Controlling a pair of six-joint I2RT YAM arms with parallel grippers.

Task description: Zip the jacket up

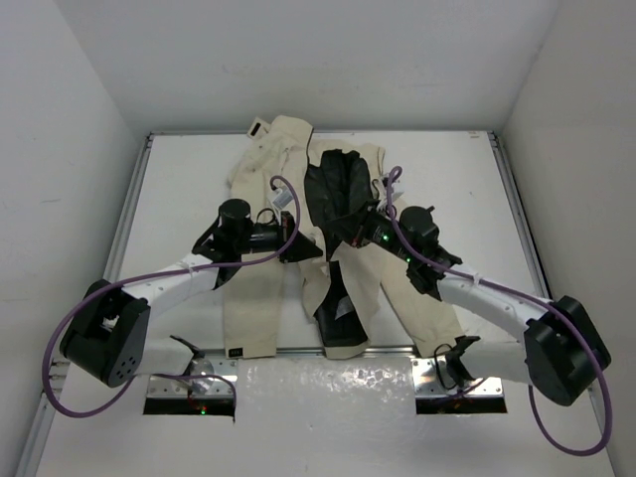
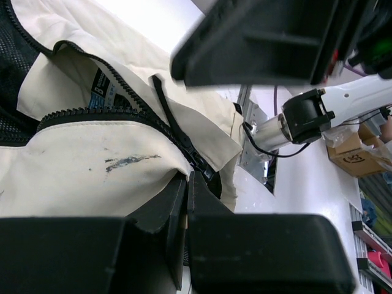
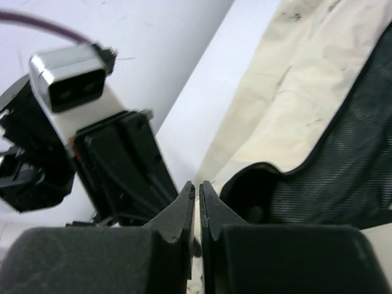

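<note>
The cream-beige jacket (image 1: 253,308) lies spread on the white table, its front open and the black lining (image 1: 333,189) showing. My left gripper (image 1: 298,246) is at the left front edge. In the left wrist view its fingers (image 2: 187,177) are shut, and the dark zipper (image 2: 177,128) runs down into their tips, with cream fabric (image 2: 79,165) draped over one finger. My right gripper (image 1: 350,231) is at the raised lining flap. In the right wrist view it (image 3: 197,185) is shut on nothing, beside cream cloth (image 3: 294,92) and mesh lining (image 3: 343,177).
The two grippers are close together over the jacket's middle. The table (image 1: 179,189) is walled on three sides, with a metal rail (image 1: 127,214) along the left edge. A cardboard box (image 2: 352,153) stands off the table beyond the right arm (image 2: 306,116).
</note>
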